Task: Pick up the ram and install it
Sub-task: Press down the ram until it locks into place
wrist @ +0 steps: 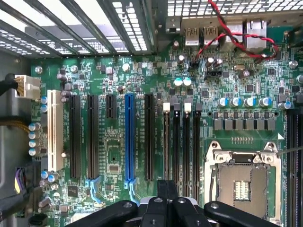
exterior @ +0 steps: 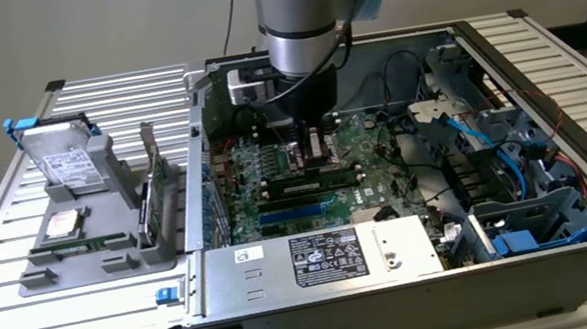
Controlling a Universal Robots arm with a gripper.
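The ram (exterior: pixel 85 245) is a thin green stick lying flat along the front of the grey holder (exterior: pixel 48 275), on the table at the exterior view's left. My gripper (exterior: pixel 322 157) hangs inside the open computer case (exterior: pixel 568 132), just above the green motherboard (exterior: pixel 255 179), well away from the ram. In the wrist view the black fingertips (wrist: pixel 182 208) are pressed together over the row of narrow black slots (wrist: pixel 181 142) beside the processor socket (wrist: pixel 241 184). My gripper (wrist: pixel 167 196) is shut, with nothing between its fingers.
The holder also carries an upright silver hard drive (exterior: pixel 66 159), a small square processor chip lying flat (exterior: pixel 64 223) and a green expansion card (exterior: pixel 162 180) on edge. A dark stick with a pale label (exterior: pixel 314 185) sits in a motherboard slot. Power supply (exterior: pixel 319 257), cables (exterior: pixel 476 137) and drive bays crowd the case.
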